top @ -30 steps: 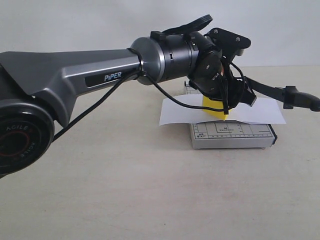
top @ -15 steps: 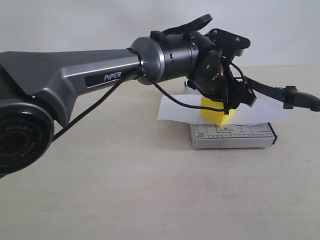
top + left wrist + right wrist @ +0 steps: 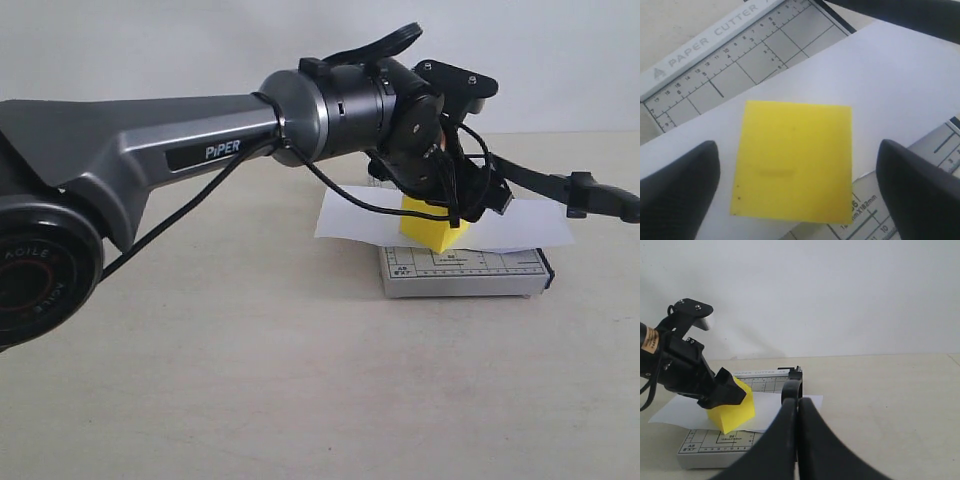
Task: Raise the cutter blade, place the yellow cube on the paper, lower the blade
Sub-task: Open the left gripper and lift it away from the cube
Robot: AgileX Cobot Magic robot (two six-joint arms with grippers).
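The yellow cube (image 3: 432, 233) (image 3: 795, 160) (image 3: 732, 412) rests on the paper (image 3: 350, 215) (image 3: 890, 75), a white sheet lying across the grey gridded trimmer base (image 3: 480, 272) (image 3: 740, 55) (image 3: 710, 445). My left gripper (image 3: 450, 212) (image 3: 797, 152) stands open over the cube. Its black fingers (image 3: 682, 192) are either side of the cube, with paper showing in both gaps. The cutter blade (image 3: 535, 178) (image 3: 791, 389) slants up off the base to the right. My right gripper (image 3: 799, 401) (image 3: 600, 198) is shut on its rounded handle end.
The left arm's thick grey link (image 3: 150, 150) and a loose black cable (image 3: 200, 200) span the left half of the exterior view. The trimmer sits on a tan table (image 3: 300, 380) with a white wall (image 3: 200, 50) behind it.
More of the yellow cube shows below the left gripper than a second ago, and the left wrist has risen a little. The blade and right gripper have stayed put.
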